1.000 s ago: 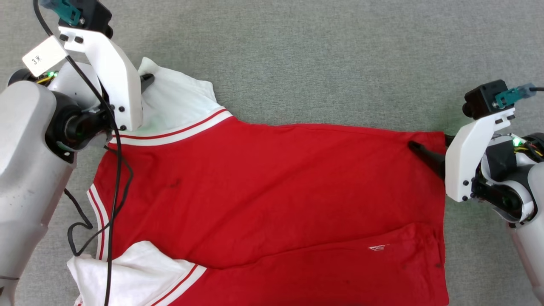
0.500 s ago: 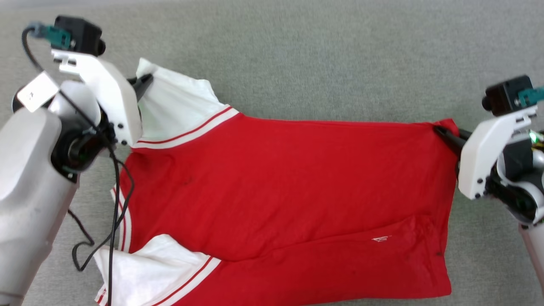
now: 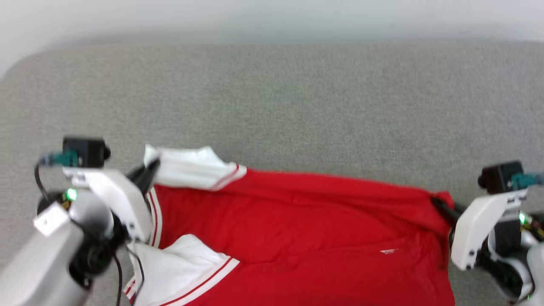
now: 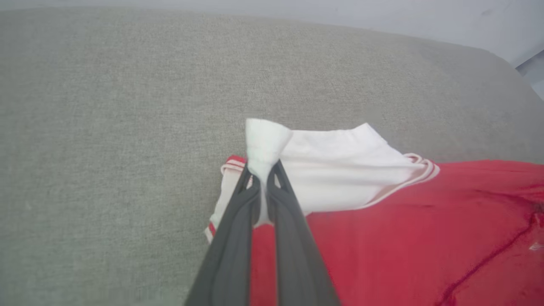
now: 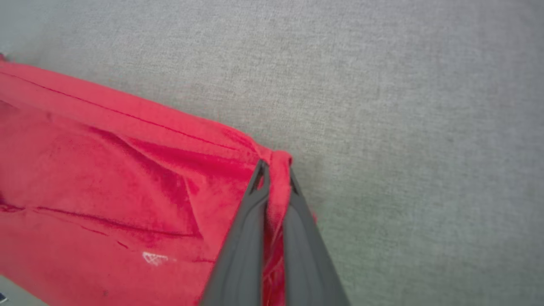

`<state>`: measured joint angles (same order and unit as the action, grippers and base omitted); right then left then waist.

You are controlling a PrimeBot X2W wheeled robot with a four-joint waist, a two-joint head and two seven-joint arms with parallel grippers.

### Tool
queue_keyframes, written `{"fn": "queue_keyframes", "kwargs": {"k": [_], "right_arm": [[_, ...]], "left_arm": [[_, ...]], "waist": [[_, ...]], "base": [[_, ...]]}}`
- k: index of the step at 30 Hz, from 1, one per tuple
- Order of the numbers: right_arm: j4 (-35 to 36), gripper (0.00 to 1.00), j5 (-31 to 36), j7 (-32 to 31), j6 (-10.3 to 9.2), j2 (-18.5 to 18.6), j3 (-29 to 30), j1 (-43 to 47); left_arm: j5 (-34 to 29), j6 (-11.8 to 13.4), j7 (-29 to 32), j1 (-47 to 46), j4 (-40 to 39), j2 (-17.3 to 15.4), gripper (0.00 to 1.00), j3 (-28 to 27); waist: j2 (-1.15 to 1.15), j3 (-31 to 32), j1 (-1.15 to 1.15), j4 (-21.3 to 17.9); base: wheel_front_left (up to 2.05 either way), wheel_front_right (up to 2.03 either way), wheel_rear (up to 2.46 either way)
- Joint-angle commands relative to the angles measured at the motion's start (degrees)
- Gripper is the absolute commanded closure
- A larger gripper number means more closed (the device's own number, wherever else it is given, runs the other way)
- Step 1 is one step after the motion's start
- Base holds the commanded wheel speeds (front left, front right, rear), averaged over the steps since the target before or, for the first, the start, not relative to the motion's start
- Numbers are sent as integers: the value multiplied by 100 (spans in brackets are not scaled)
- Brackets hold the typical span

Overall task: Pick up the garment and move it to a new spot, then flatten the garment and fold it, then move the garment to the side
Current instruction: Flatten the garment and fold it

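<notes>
1. The left gripper [image 4: 263,176] is clamped on a white sleeve corner of the garment [image 3: 297,225].
2. The right gripper [image 5: 275,172] is clamped on a red hem corner.
3. The garment spans between both grippers over the near part of the grey fabric surface [image 3: 297,106].

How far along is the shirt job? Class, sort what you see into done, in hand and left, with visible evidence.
Done: the left gripper is shut on the white sleeve of the bright red jersey shirt; the right gripper is shut on its hem corner. In hand: its far edge is raised off the grey fabric surface between them. Left: it looks creased, so flattening, folding and moving aside remain.
</notes>
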<state>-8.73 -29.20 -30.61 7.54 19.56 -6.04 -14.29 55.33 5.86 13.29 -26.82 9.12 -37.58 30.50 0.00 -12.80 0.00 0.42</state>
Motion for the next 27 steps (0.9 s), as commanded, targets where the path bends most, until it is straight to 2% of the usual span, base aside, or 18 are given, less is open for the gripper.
{"fn": "queue_keyframes", "kwargs": {"k": [1, 10, 14, 18, 21, 22, 23, 24, 25, 26, 27], "right_arm": [[2, 100, 33, 37, -11, -29, 53, 170], [-137, 100, 99, 330, -11, -336, 372, 1031], [-214, 100, 107, 407, -11, -460, 510, 1323], [-322, 100, 128, 446, -10, -610, 552, 1584], [-449, 100, 134, 544, -10, -744, 556, 1693], [-491, 91, 127, 597, -10, -780, 553, 1704], [-523, 51, 115, 692, -10, -829, 571, 1688], [-528, 0, 120, 789, -10, -851, 574, 1657], [-530, 0, 115, 885, -10, -863, 574, 1629], [-516, 0, 122, 989, -10, -862, 573, 1596], [-486, 0, 122, 1095, -11, -862, 581, 1563]], "left_arm": [[3, 88, -98, 212, -97, -47, 100, -38], [204, 623, -381, 1829, -730, -50, 100, 110], [339, 744, -375, 2268, -777, 7, 100, 168], [447, 659, -466, 2446, -495, 277, 100, 292], [528, 497, -590, 2391, -166, 527, 100, 334], [521, 443, -636, 2348, -57, 571, 100, 341], [513, 395, -683, 2294, 44, 614, 93, 336], [495, 385, -752, 2243, 121, 671, 64, 314], [489, 365, -814, 2206, 183, 708, 13, 295], [449, 326, -878, 2154, 246, 713, 0, 295], [419, 315, -946, 2109, 285, 720, 0, 282]], "waist": [[0, 130, 0, 85], [0, 511, 0, 228], [0, 627, 0, 261], [0, 710, 0, 252], [0, 721, 0, 234], [0, 719, 0, 227], [0, 714, 0, 216], [0, 711, 0, 207], [0, 708, 0, 202], [0, 706, 0, 197], [0, 702, 0, 195]], "base": [[0, 0, 0], [0, 0, 0], [0, 0, 0], [0, 0, 0], [0, 0, 0], [0, 0, 0], [0, 0, 0], [0, 0, 0], [0, 0, 0], [0, 0, 0], [0, 0, 0]]}}
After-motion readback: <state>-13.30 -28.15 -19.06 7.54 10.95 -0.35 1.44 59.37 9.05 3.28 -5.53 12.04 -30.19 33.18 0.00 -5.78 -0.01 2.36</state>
